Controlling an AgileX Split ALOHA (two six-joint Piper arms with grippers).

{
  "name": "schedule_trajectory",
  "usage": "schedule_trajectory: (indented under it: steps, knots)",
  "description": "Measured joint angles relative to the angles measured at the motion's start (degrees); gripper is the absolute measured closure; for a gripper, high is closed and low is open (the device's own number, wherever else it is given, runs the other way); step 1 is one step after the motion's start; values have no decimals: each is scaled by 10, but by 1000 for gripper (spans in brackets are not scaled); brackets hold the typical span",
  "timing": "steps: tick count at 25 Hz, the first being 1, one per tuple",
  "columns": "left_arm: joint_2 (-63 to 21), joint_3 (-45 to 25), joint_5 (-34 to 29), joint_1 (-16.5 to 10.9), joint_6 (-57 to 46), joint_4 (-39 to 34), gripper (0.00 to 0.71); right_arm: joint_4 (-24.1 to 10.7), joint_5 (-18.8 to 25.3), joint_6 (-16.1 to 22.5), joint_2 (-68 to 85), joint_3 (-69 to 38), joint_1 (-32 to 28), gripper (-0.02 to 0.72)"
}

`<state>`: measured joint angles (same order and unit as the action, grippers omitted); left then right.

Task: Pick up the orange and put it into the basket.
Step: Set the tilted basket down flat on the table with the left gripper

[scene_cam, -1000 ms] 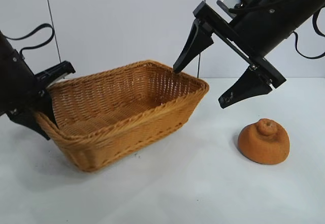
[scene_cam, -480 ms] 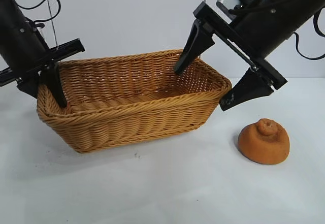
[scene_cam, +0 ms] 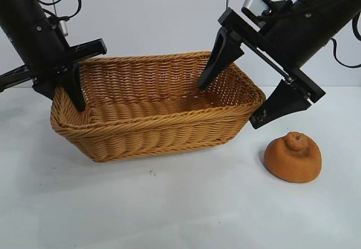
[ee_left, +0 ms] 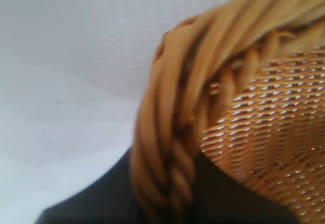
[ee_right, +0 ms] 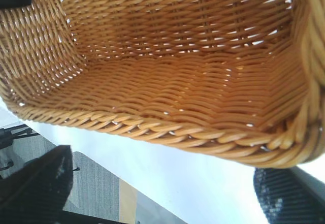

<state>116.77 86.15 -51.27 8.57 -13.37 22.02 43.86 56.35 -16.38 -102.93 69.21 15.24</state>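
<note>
Left gripper (scene_cam: pixel 72 94) pinches the basket (scene_cam: pixel 169 130) rim at its 9 o'clock end and has dragged it, swinging it square and nearer the right arm. Right gripper (scene_cam: pixel 232 101) hangs spread wide, slightly shifted, straddling the basket's 3 o'clock rim. Orange (scene_cam: pixel 293 157) sits untouched on the table (scene_cam: pixel 186 215), at 4 o'clock from the basket, near it. Likely shortens the drop; pick not yet begun.

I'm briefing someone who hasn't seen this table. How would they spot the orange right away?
Find the big woven basket on the white table. The orange sits apart from it, toward the right arm, below the open right gripper. It is a small, dull brownish-orange dome with a knob on top.
</note>
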Motion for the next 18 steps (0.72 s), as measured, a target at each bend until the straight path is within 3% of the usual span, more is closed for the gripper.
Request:
schedule_trajectory:
  steps: [4, 18]
  knots:
    - [1, 0, 9, -10, -2, -2, 624, 1, 0, -1, 0, 0, 0, 42]
    - [1, 0, -20, -6, 14, -13, 624, 2, 2, -1, 0, 0, 0, 42]
